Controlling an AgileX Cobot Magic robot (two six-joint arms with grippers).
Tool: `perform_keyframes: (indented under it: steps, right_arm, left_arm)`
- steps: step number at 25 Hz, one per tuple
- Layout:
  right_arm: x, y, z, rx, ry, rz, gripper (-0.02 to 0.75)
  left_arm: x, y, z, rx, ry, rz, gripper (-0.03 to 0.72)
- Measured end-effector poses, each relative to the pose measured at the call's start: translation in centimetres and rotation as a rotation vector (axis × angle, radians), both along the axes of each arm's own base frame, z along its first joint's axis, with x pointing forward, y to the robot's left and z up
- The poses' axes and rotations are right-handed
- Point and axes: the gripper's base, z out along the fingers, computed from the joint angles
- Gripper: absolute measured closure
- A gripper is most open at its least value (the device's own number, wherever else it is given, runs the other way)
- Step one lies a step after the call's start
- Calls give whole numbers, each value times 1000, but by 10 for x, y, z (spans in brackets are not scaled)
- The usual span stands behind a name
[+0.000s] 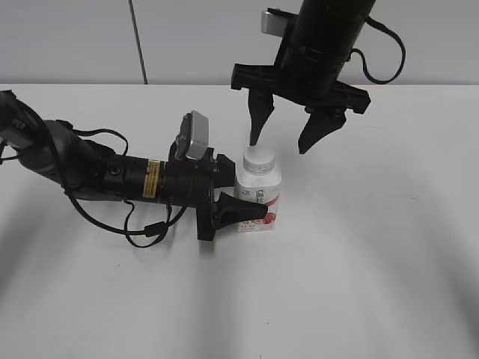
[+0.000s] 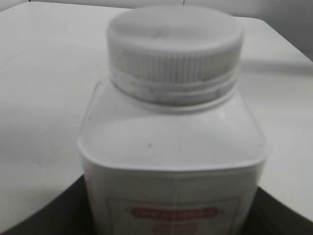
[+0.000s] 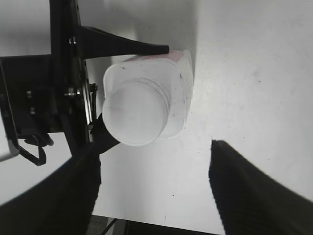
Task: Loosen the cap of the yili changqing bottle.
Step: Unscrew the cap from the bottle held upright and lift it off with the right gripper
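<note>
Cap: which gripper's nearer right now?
Right. The right gripper hangs open just above the cap, not touching it. The left gripper is lower, closed around the bottle body from the side, below the cap.

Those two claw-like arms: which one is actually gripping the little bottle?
The left gripper, lying low along the table, has its jaws closed around the bottle. The right gripper hangs above the cap, jaws spread, touching nothing.

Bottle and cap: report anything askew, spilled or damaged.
Nothing stands out. The bottle stands upright on the table, held at its body by the left gripper. The cap sits level on the neck. No spill shows. The right gripper hangs open above.
</note>
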Motion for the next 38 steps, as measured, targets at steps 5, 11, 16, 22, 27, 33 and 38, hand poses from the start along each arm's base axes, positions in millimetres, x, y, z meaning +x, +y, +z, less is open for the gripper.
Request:
perform_keyframes:
  steps: [5, 11, 16, 22, 27, 33, 38]
  right_arm:
    - [3, 2, 1, 28, -28, -13, 195]
    - [6, 5, 2, 49, -60, -23, 195]
    - [4, 7, 2, 44, -65, -15, 196]
    - [6, 6, -7, 5, -48, -5, 204]
    - [10, 8, -21, -13, -19, -3, 204]
    - [11, 9, -24, -17, -13, -3, 223]
    - [11, 9, -25, -18, -11, -3, 307]
  left_arm:
    - [0, 0, 0, 2, -1, 1, 258]
    - [-1, -5, 2, 16, -11, 5, 258]
    - [-1, -8, 2, 21, -12, 13, 258]
    - [-1, -8, 2, 25, -14, 16, 258]
    - [-1, -9, 2, 26, -14, 16, 258]
    - [-1, -9, 2, 27, -14, 16, 258]
    - [-1, -9, 2, 26, -14, 17, 258]
